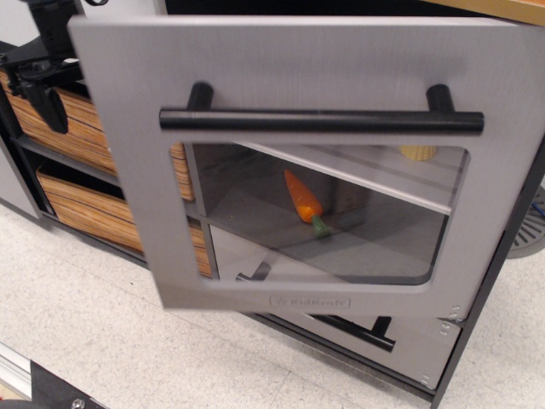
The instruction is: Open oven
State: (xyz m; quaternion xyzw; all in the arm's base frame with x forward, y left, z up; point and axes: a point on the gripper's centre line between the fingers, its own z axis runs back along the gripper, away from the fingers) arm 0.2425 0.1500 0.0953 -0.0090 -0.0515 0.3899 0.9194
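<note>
Nearest me, the silver-grey toy oven door [255, 68] with its long black bar handle [321, 120] hangs swung partly outward. Through its window I see an orange toy carrot [303, 201]. Far left, my black pincer [38, 81]; I cannot tell its spread.

The oven [255, 77] door showed a brushed, matt silver-grey finish, its bar handle [321, 120] smooth black, its window [383, 230] clear and glossy; adjacent drawers [81, 217] looked wood-grained.
</note>
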